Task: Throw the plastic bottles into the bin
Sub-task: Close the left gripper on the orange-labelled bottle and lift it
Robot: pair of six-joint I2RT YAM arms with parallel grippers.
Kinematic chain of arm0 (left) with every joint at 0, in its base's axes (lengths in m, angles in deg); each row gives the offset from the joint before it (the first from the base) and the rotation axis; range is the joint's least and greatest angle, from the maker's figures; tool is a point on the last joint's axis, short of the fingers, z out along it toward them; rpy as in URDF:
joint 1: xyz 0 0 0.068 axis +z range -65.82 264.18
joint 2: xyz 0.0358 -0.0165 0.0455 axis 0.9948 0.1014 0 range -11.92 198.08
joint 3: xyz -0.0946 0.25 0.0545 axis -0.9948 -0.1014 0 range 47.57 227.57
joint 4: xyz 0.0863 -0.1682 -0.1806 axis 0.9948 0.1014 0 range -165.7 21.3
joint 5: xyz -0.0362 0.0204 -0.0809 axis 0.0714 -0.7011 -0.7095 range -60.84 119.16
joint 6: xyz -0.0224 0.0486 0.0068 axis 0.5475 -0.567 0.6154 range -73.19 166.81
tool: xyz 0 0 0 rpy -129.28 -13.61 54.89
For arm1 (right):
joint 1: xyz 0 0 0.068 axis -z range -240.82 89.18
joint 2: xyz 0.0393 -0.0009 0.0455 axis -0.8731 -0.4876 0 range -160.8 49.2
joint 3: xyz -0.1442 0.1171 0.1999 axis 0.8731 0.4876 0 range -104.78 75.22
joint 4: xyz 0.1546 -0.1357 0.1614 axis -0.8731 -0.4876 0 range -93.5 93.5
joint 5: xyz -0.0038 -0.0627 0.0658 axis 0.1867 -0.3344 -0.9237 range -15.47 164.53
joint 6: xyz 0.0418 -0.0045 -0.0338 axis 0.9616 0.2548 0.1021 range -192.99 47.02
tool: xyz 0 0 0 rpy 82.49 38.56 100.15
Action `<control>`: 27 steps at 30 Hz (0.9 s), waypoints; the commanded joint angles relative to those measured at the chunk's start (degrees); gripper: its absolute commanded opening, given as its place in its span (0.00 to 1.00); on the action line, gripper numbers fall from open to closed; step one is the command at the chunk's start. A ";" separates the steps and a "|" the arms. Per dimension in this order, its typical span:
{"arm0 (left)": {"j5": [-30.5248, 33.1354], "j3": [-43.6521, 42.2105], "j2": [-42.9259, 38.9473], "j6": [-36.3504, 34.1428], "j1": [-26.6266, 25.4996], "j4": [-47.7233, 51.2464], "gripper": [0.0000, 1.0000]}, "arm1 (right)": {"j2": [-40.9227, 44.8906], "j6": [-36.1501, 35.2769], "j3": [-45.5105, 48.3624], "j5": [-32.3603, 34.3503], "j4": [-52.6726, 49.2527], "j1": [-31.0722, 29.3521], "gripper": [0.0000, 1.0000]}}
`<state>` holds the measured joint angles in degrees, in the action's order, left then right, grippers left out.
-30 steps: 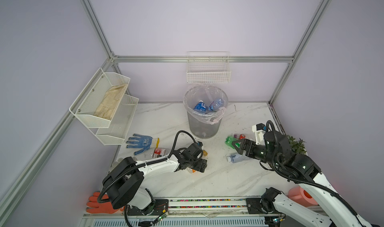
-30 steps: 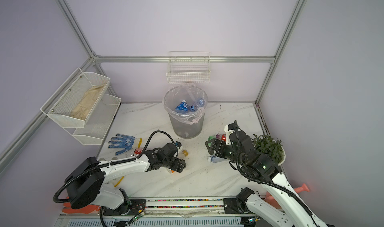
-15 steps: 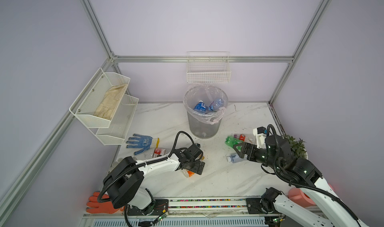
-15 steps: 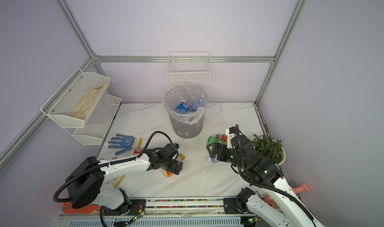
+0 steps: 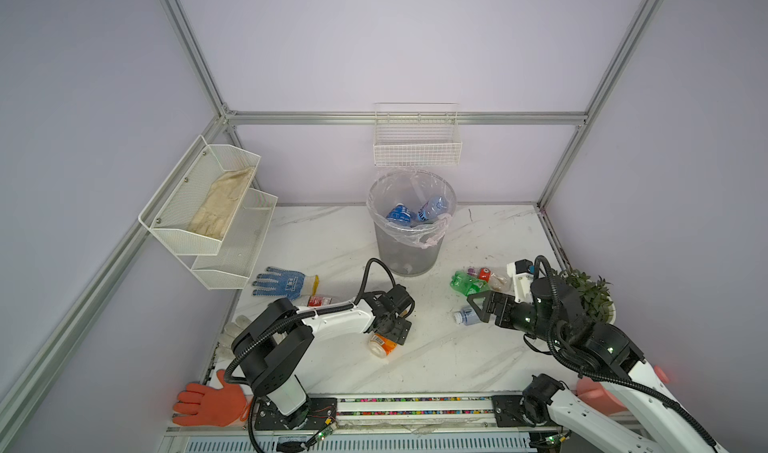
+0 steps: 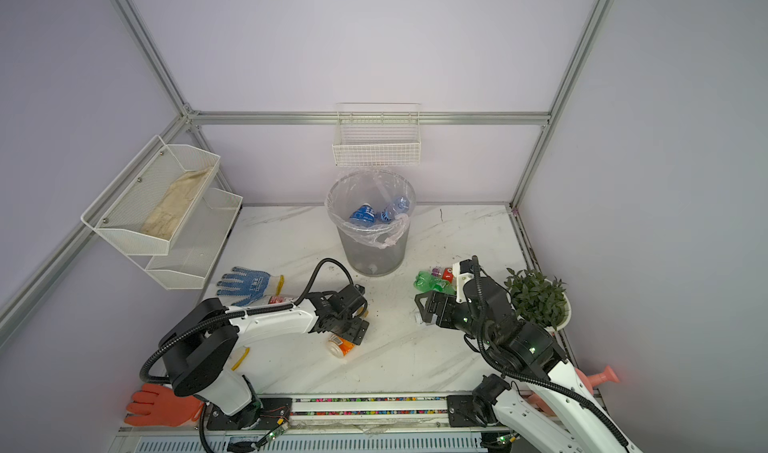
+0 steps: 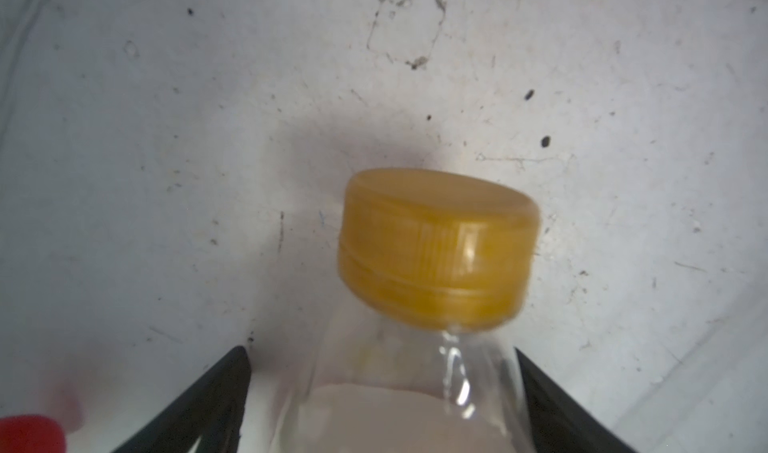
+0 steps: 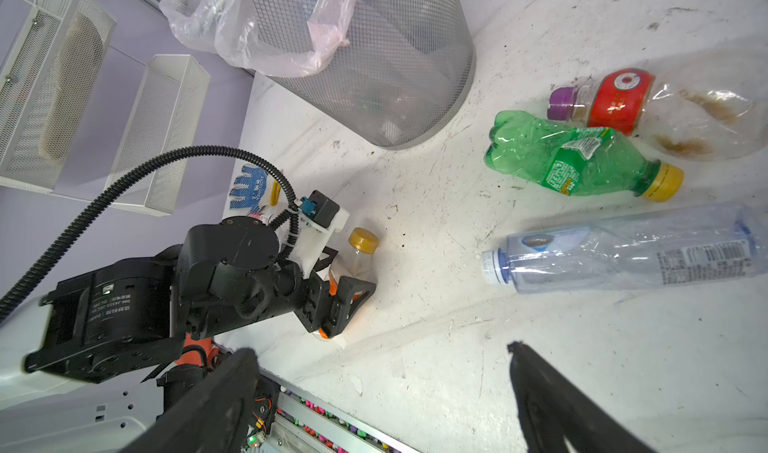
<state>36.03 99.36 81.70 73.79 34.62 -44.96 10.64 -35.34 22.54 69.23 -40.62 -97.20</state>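
Closest in, the left gripper (image 5: 394,331) lies low on the table (image 5: 457,363), its jaws straddling the orange-labelled bottle (image 5: 383,343), which rests on its side. In the left wrist view the yellow cap (image 7: 438,247) pokes out past the fingertips. One finger sits against the clear shoulder and a sliver of table shows beside the other, so the squeeze is still to come. The step in hand looks like the pickup of this bottle.

Across the table the right gripper (image 5: 478,310) hangs empty, jaws spread wide, just beside the clear white-capped bottle (image 8: 623,255). Beyond that lie the crushed green bottle (image 8: 569,160) and the red-labelled bottle (image 8: 665,106), close together.

Farther back stands the bin (image 5: 409,249), with two blue-labelled bottles (image 5: 399,214) inside it.

By my reckoning, the left arm next needs a firm hold on the bottle's body, then a lift high enough to clear the bin's rim before letting go. The right must settle over the clear bottle and close on it — thin, crumpled plastic that may flex or slip.
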 commanded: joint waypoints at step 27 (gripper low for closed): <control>-4.37 0.10 -11.58 1.03 -0.10 0.62 0.51 | 3.74 1.98 -2.47 2.39 -1.09 -0.22 0.95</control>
<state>32.80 99.34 73.38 74.25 34.86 -44.46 13.28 -34.22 21.62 70.26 -40.60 -97.20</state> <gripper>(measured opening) 0.563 0.946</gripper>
